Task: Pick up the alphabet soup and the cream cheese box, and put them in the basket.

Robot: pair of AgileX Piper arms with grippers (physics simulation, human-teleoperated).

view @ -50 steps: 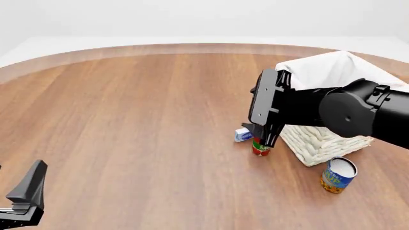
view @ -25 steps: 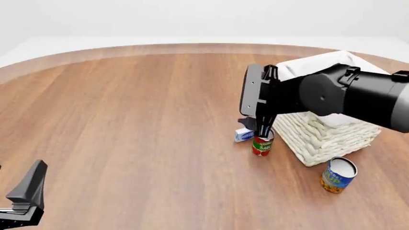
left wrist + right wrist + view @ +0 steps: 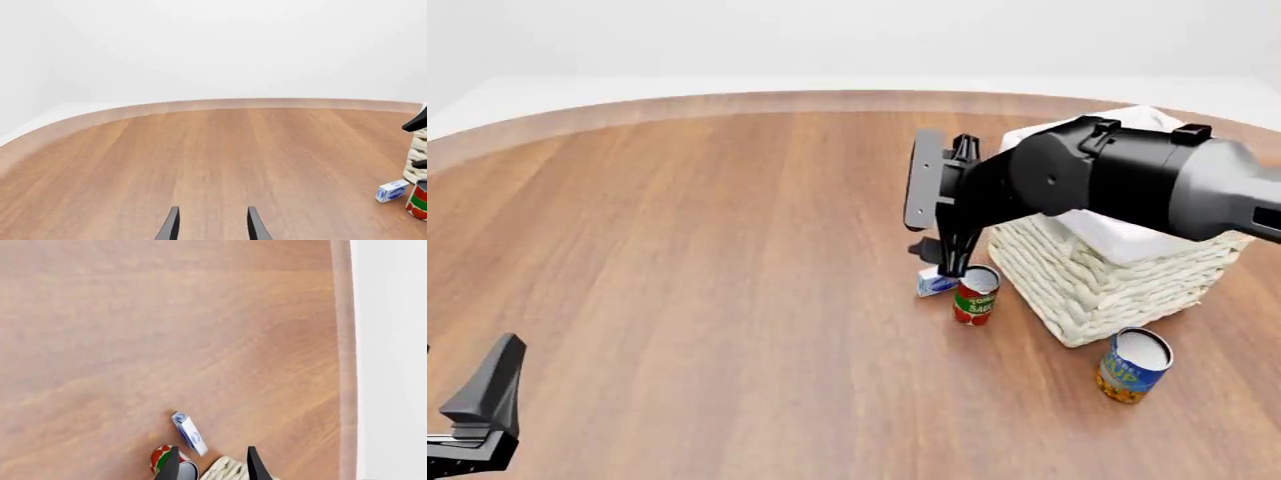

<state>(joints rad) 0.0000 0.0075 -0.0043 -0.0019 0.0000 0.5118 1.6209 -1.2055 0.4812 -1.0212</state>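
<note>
The alphabet soup (image 3: 1132, 365) stands upright at the front right, just in front of the basket (image 3: 1108, 275). Left of the basket the cream cheese box (image 3: 934, 282) lies on the table, touching or nearly touching the red tomato sauce can (image 3: 974, 295). My right gripper (image 3: 949, 262) points down just above the box and can, open and holding nothing. In the right wrist view the cream cheese box (image 3: 188, 432) lies just ahead of the right gripper (image 3: 212, 467). My left gripper (image 3: 487, 400) rests open at the front left, far from everything; its fingers (image 3: 171, 227) hold nothing.
The tomato sauce can (image 3: 168, 460) and the basket's woven corner (image 3: 223, 471) sit right at the right gripper's fingertips. From the left wrist view the cream cheese box (image 3: 392, 190), red can (image 3: 419, 200) and basket wall (image 3: 419, 160) show far off.
The right arm has swung left and farther back across the basket. Its gripper went from over the red can to just above the cream cheese box. The left arm has stayed still.
</note>
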